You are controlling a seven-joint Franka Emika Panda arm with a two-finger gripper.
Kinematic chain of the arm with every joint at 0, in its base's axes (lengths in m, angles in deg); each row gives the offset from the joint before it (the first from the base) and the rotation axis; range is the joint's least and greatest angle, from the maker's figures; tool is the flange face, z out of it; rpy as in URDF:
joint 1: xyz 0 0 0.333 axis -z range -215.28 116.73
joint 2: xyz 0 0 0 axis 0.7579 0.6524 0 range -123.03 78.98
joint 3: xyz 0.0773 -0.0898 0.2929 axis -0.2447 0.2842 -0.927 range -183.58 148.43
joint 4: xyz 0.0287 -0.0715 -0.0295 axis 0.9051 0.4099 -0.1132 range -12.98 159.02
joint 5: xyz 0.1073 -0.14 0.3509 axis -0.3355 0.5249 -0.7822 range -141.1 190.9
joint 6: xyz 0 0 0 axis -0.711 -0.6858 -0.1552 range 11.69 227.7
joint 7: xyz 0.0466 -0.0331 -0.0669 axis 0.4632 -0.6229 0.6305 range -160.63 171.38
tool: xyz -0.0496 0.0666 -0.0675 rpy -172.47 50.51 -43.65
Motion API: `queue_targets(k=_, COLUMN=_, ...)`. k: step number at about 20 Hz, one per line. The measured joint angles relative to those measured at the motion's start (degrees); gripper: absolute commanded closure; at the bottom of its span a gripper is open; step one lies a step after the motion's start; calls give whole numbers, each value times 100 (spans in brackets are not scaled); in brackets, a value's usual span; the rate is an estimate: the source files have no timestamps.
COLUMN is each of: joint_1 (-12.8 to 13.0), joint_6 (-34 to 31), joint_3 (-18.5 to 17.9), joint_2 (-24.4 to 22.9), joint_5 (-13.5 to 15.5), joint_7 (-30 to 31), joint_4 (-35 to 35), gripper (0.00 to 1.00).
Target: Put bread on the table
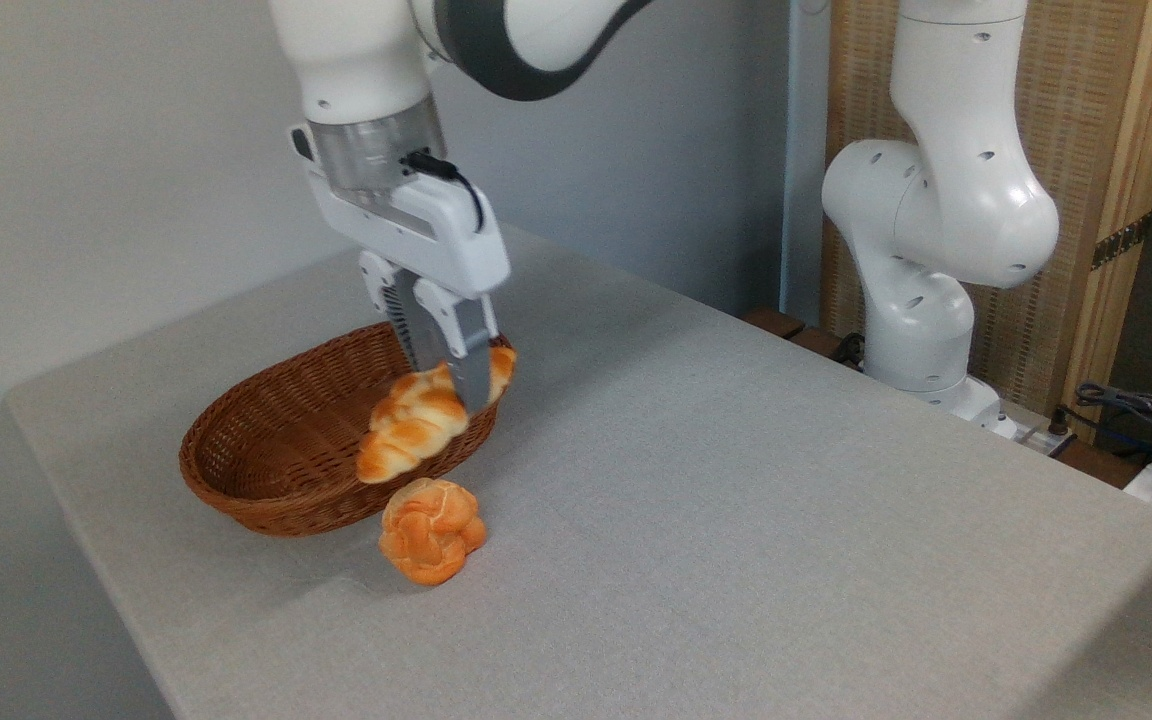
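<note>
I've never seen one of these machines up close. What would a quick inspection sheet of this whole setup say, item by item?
Surface: light grey table, cloth-textured, bare across its right half.
Job's things: braided bread held tilted in the air, over the near rim of the wicker basket; not yet on the table.
Clutter: round knotted roll lying on the table just in front of the basket.
Grippers: pincer shut on the bread's upper end.
Cables: short black lead on the wrist; a tangle of wires at the far right.
Surroundings: plain wall behind, the arm's white base, a woven panel in a wooden frame.
</note>
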Motion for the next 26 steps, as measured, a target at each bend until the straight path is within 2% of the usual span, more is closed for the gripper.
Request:
queue_targets(k=3, joint_1=1, joint_6=0, joint_3=-183, joint_2=-80, joint_5=0, joint_7=-16, joint_4=170, gripper=43)
queue_targets(k=4, joint_1=0, joint_6=0, joint_3=-278, joint_2=-94, joint_5=0, joint_7=-17, joint_4=232, gripper=39)
queue_targets(k=5, joint_1=0, joint_6=0, joint_3=-380, joint_2=-97, joint_5=0, joint_7=-21, joint_4=274, gripper=23)
queue_targets(k=6, joint_1=-2, joint_6=0, joint_3=-485, joint_2=-97, joint_5=0, joint_7=-25, joint_4=300, gripper=0)
queue_targets(k=10, joint_1=-3, joint_6=0, joint_3=-721, joint_2=-98, joint_5=0, joint_7=-131, joint_4=328, gripper=0)
queue_targets(k=26, joint_1=9, joint_6=0, joint_3=-722, joint_2=-97, joint_5=0, joint_7=-133, joint_4=373, gripper=0)
